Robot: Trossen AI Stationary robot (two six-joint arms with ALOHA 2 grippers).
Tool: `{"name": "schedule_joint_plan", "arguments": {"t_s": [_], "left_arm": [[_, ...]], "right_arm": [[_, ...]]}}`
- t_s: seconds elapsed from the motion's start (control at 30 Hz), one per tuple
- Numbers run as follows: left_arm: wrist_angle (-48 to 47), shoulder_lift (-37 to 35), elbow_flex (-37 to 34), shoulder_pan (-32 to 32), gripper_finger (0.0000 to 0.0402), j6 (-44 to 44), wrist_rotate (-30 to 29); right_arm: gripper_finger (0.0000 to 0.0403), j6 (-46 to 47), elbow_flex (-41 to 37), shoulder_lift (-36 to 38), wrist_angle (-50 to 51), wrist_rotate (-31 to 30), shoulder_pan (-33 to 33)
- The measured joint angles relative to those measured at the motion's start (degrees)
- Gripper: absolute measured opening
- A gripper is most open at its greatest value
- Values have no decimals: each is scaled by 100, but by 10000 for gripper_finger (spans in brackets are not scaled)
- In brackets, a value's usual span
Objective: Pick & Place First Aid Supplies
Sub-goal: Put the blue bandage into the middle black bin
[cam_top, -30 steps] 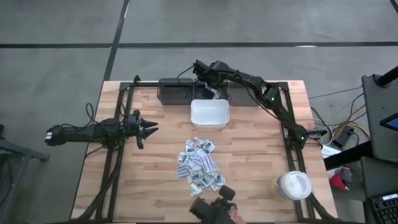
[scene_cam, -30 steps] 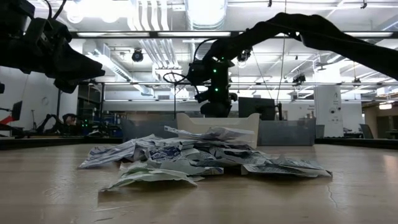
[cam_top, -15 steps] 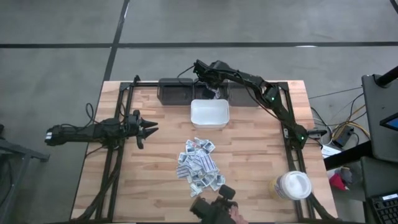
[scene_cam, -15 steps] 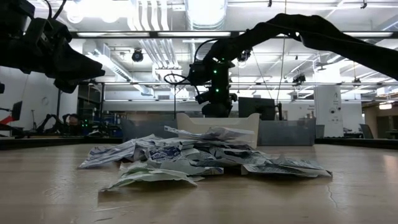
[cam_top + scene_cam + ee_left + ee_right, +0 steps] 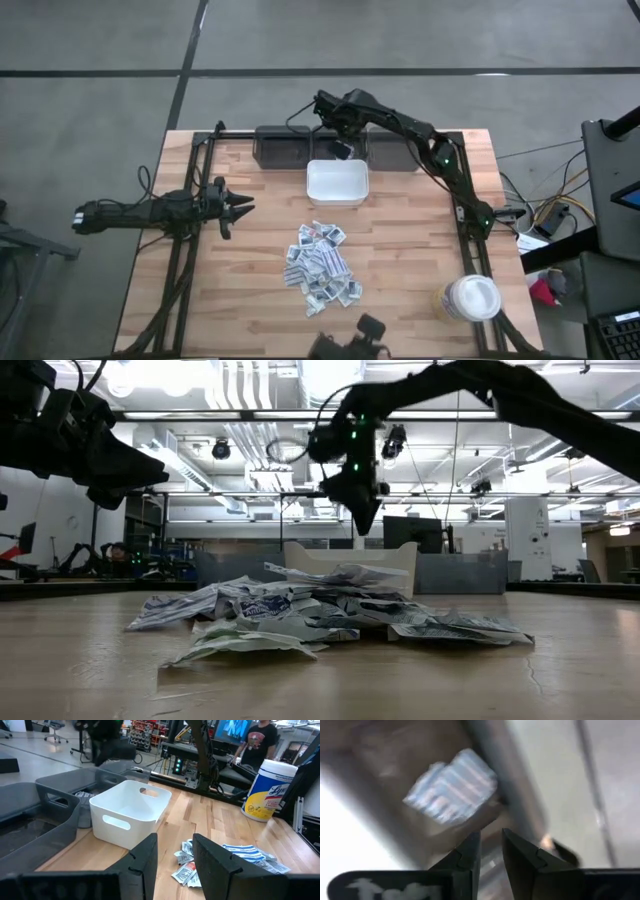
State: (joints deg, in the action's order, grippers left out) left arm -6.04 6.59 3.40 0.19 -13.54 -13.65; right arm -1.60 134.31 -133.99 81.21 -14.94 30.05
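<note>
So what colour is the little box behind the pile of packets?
White. The box shows best in the left wrist view.

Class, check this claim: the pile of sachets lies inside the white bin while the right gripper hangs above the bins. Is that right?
Not quite. The high view shows the sachets lying on the table beside the white bin, not inside it. The right gripper does hang above the bins.

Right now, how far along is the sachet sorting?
Early. Done: at least one sachet lies in a grey bin, below the right gripper, whose jaws are parted and empty. In hand: nothing; left gripper waits open at the table's left. Left: the pile.
</note>
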Motion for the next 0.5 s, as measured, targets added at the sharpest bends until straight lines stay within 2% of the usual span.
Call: {"name": "schedule_joint_plan", "arguments": {"t_s": [0.13,0.23,0.5], "left_arm": [[0,0,0,2,124,0,0],[0,0,0,0,124,2,2],[0,0,0,2,124,4,1]], "right_arm": [[58,15,15,450,164,1272,-153],[46,16,9,705,166,1934,-326],[10,13,4,1302,209,2147,-1096]]}}
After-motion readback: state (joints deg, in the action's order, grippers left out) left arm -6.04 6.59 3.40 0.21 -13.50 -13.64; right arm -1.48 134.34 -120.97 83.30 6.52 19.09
